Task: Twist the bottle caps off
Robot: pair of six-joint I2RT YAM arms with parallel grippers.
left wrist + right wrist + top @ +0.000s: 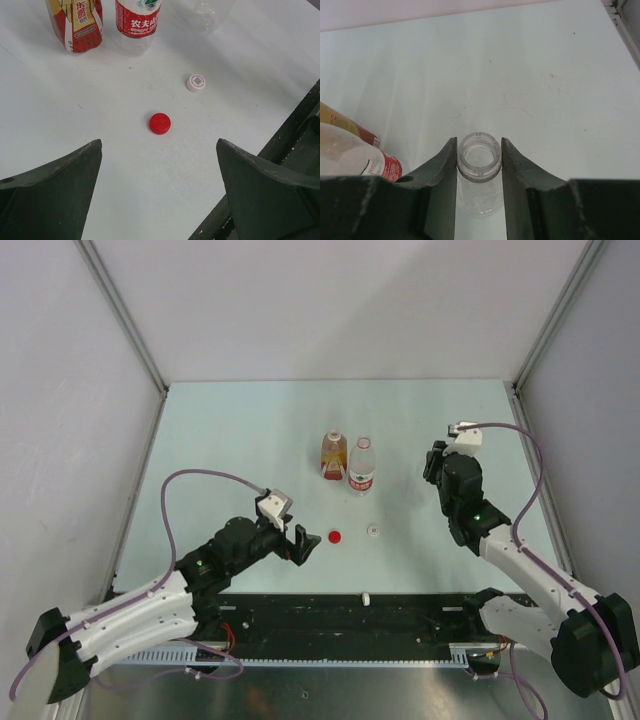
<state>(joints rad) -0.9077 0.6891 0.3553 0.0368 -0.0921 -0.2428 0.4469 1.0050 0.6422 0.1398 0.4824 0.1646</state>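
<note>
While clamping the plain bottle [479, 162] at its bare neck in right gripper [478, 145], left gripper [159, 144] splayed empty, release slowly, upright, clear of labelled bottle [355, 155] at nine o'clock.

Two arms are mounted on a black rail [350, 615]. Nearest the rail, the left arm [140, 615] and right arm [530, 590] have white shells speckled with small dark dots. Farther from the rail, the joints are black. A lilac cable [210, 472] runs along each arm to a white camera block [273, 504]. The left gripper [305, 543] and right gripper [434, 462] have dark, wedge-shaped fingers [55, 185] with scuffed pale edges.
</note>
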